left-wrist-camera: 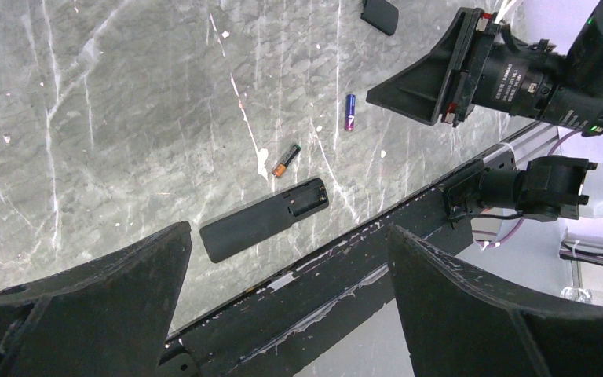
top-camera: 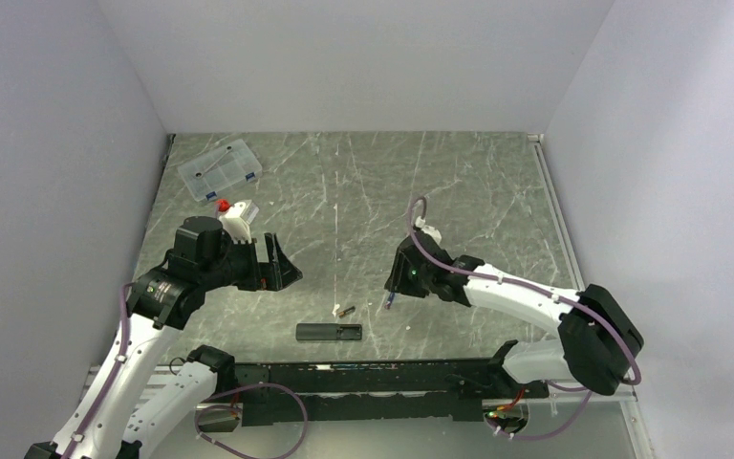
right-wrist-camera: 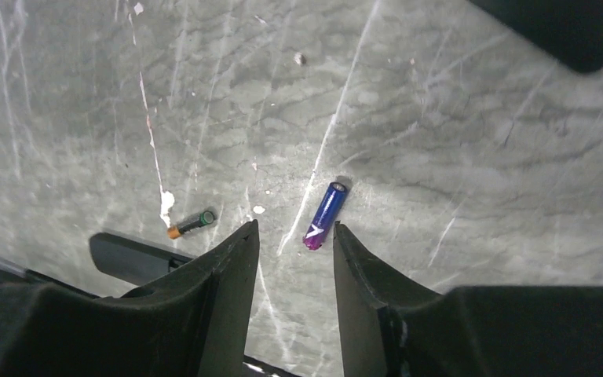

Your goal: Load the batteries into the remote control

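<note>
The remote control [top-camera: 329,332] [left-wrist-camera: 265,219] [right-wrist-camera: 129,258] lies flat near the table's front edge, its battery bay uncovered at one end. A battery with an orange end [top-camera: 345,310] [left-wrist-camera: 286,159] [right-wrist-camera: 191,223] lies just behind it. A blue battery [left-wrist-camera: 350,111] [right-wrist-camera: 324,215] rests on the table to its right, just ahead of my right gripper's fingertips. My right gripper [top-camera: 391,295] [right-wrist-camera: 294,228] hangs low over it, partly open, with nothing between the fingers. My left gripper [top-camera: 283,272] [left-wrist-camera: 289,232] stands wide open and empty, raised to the left of the remote control.
A clear compartment box [top-camera: 220,169] sits at the back left. A small flat black piece [left-wrist-camera: 380,13] lies beyond the blue battery. The black mounting rail [top-camera: 373,382] runs along the near edge, just in front of the remote control.
</note>
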Controlling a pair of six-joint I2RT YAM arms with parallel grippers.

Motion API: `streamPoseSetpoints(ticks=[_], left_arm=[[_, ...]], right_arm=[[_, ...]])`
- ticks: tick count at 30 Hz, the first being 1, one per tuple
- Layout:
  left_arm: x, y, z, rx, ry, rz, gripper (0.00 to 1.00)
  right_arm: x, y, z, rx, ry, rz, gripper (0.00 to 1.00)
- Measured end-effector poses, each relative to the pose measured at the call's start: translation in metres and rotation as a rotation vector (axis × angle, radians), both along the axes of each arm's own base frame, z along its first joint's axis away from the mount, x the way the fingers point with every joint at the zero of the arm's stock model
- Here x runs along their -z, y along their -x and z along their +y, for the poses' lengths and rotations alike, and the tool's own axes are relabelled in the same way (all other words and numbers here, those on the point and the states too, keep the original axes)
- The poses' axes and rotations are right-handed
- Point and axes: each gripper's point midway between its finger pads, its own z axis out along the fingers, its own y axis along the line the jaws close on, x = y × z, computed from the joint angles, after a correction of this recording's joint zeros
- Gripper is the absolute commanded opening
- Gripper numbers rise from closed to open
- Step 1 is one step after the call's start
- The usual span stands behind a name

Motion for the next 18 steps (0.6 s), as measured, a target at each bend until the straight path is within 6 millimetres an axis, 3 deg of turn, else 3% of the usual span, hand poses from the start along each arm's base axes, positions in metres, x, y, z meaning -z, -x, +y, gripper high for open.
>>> streamPoseSetpoints(ticks=[5,8,10,18], left_arm=[[0.0,0.0,0.0,0.0,0.0,0.0,0.99],[0.0,0.0,0.0,0.002,0.001,0.0,1.0],[0.0,0.001,-0.001,0.005,0.003,0.001,1.0],[0.001,0.001,-0.001,0.006,0.003,0.004,1.0]], right_arm=[[-0.011,-0.013,0.004,-0.175,0.109,-0.055,0.4],[-0.012,-0.021,0.01,-0.282,0.162,-0.07,0.25],[-0.009,-0.025,0.012,-0.351,0.195,-0.062,0.19],[0.013,-0.028,0.007,-0.491,0.305,0.006,0.16]])
